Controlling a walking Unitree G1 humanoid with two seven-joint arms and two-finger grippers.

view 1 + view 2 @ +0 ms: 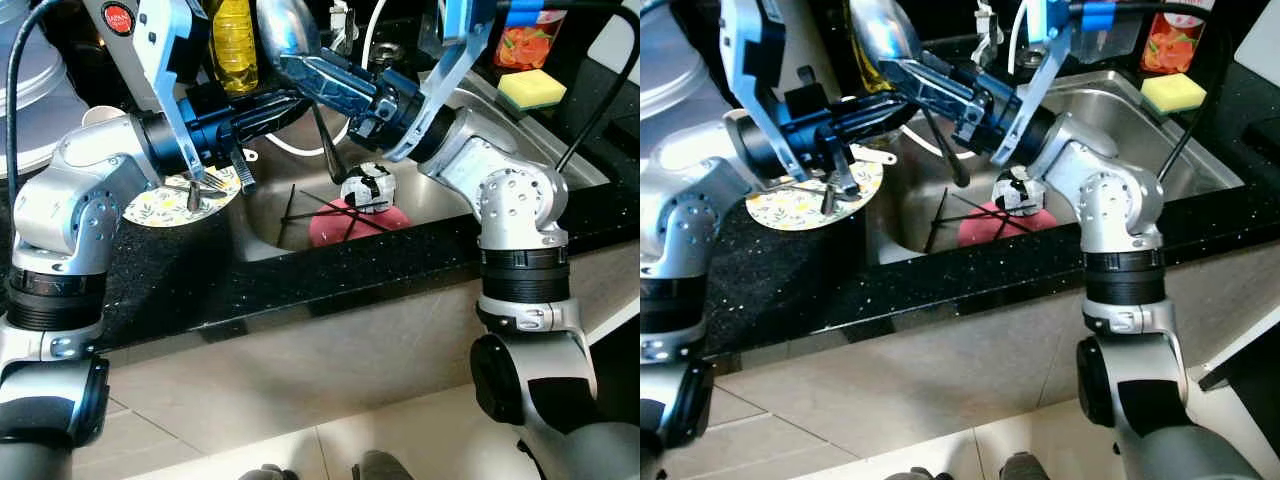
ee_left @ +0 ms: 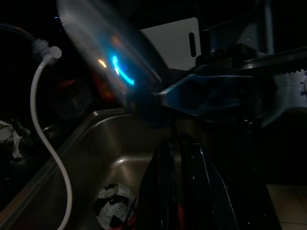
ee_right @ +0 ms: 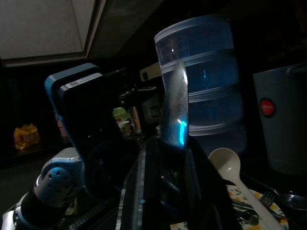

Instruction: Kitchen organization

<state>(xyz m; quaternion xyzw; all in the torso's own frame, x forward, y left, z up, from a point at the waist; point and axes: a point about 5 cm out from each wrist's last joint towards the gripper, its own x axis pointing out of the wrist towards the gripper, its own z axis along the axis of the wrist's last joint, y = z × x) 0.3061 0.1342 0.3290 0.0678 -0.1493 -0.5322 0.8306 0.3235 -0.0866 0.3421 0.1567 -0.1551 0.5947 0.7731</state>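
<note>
Both arms are crossed over the sink (image 1: 560, 160). A big metal spoon (image 1: 285, 25) is clamped in the right gripper (image 1: 300, 68), bowl up, approx above the counter edge. Left gripper (image 1: 285, 108) fingers prob closed on the spoon's handle; view's dark.

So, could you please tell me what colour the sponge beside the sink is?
The sponge is yellow with a green underside, clearest in the left eye view.

A black speckled stone bench (image 1: 200, 290) surrounds a stainless steel sink (image 1: 270, 215); a round floral-patterned plate (image 1: 165, 205) lies on it left of the sink; a yellow-green sponge (image 1: 532, 90) sits at the far right.
</note>
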